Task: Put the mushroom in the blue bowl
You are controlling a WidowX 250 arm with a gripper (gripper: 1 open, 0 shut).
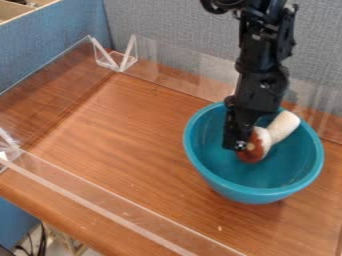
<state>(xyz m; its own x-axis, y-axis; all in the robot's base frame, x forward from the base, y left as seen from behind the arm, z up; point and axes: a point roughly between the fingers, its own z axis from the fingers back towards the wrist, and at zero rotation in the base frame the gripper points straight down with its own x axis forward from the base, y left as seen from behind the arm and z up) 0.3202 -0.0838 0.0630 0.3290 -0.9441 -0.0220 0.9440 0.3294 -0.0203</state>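
A deep teal-blue bowl [221, 170] stands on the wooden table at the right. My black gripper [242, 141] reaches straight down into it from above. Its fingers are shut on the mushroom [265, 137], whose orange-brown cap shows below the fingertips and whose cream-white stem sticks out to the upper right. The mushroom sits inside the bowl's rim, just above or on the bowl's floor; I cannot tell whether it touches.
The wooden table [120, 130] is ringed by a low clear plastic wall [80, 190]. A clear plastic stand [118, 55] sits at the back left, before a blue panel [47, 30].
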